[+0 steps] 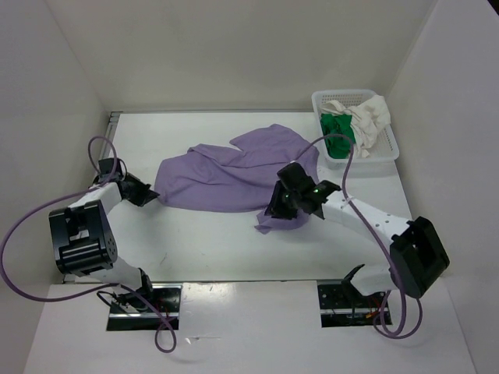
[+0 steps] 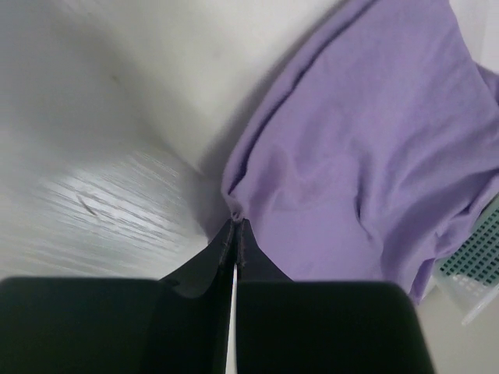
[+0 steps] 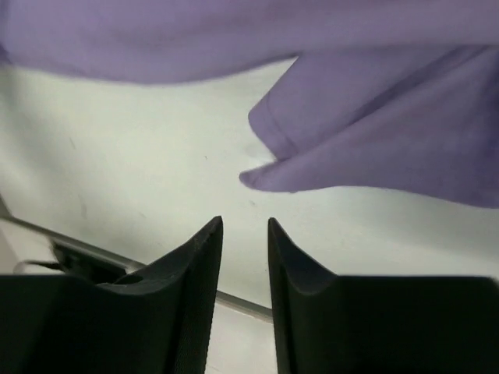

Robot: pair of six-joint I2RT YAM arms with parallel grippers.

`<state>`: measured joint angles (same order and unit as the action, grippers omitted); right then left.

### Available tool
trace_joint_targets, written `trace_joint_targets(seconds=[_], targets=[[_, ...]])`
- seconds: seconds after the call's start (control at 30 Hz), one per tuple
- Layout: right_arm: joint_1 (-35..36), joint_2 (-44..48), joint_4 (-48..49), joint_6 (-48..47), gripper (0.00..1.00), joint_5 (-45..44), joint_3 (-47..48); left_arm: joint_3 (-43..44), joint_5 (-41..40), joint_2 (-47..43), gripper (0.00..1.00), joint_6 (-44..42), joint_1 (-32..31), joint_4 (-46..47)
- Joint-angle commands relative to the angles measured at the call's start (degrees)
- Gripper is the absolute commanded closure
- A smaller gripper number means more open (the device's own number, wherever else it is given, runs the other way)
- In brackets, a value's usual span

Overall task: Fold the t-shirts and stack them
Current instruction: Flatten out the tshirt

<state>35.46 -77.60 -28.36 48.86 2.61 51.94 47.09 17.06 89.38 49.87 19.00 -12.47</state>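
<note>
Lavender t-shirt [image 1: 226,175] edge is clenched in left hand [image 2: 236,224]; right hand [image 3: 244,221] hangs released, jaws apart.

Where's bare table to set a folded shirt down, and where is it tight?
Widest bare table: the near strip between the lavender t-shirt and the arm bases. A smaller patch lies at the far left, behind the shirt. Crowded: the right side, with the mesh basket and the right arm.

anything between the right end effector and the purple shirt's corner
Nothing visible: only table surface lies between the right end effector, fingers parted, and the lavender t-shirt corner just ahead.
</note>
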Motion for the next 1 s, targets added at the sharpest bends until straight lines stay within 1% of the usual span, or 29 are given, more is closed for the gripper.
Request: trace_joint_targets(seconds=[0.0,0.1,0.17,0.23,0.3,0.4,0.43,0.47,0.57,0.7,0.83,0.97], targets=[[5.2,-3.6,1.6,6.9,0.63,0.5,1.8,1.1,-0.3,-2.8,1.00,-0.3,-2.4,-1.0],[10.2,-8.5,1.6,10.4,0.54,-1.9,5.1,1.1,-1.6,-3.3,1.00,-0.3,-4.3,-1.0],[10.8,-9.3,3.1,13.0,0.48,-1.1,5.1,1.1,-1.6,-3.3,1.00,-0.3,-4.9,-1.6],[10.8,-9.8,3.1,14.4,0.46,-2.9,4.5,1.1,-1.6,-3.9,1.00,-0.3,-4.9,-1.6],[10.8,-11.3,2.1,15.2,0.46,-3.6,5.5,1.1,-1.6,-3.9,1.00,-0.3,-4.9,-1.6],[10.8,-14.1,0.7,17.7,0.52,-4.6,6.8,0.5,-0.2,-3.9,1.00,0.2,-5.5,-1.6],[10.8,-14.2,0.0,18.5,0.52,-5.3,6.8,0.5,-0.2,-3.9,1.00,0.2,-5.5,-1.6],[10.8,-14.2,0.0,19.0,0.56,-7.0,7.3,0.5,-0.2,-3.3,1.00,0.2,-6.0,-1.6],[9.5,-15.8,-1.2,19.5,0.59,-7.0,8.0,1.1,1.0,-2.6,1.00,0.2,-6.0,-1.6],[9.4,-17.7,-2.8,20.6,0.60,-7.0,9.3,1.1,1.5,-2.0,1.00,0.2,-6.0,-1.6],[8.9,-16.6,-2.8,21.1,0.60,-7.0,8.3,0.5,1.5,-2.0,1.00,0.8,-6.0,-1.1],[8.9,-17.8,-3.4,21.6,0.60,-6.0,7.6,0.5,2.0,-2.0,1.00,0.8,-6.0,-1.1]])
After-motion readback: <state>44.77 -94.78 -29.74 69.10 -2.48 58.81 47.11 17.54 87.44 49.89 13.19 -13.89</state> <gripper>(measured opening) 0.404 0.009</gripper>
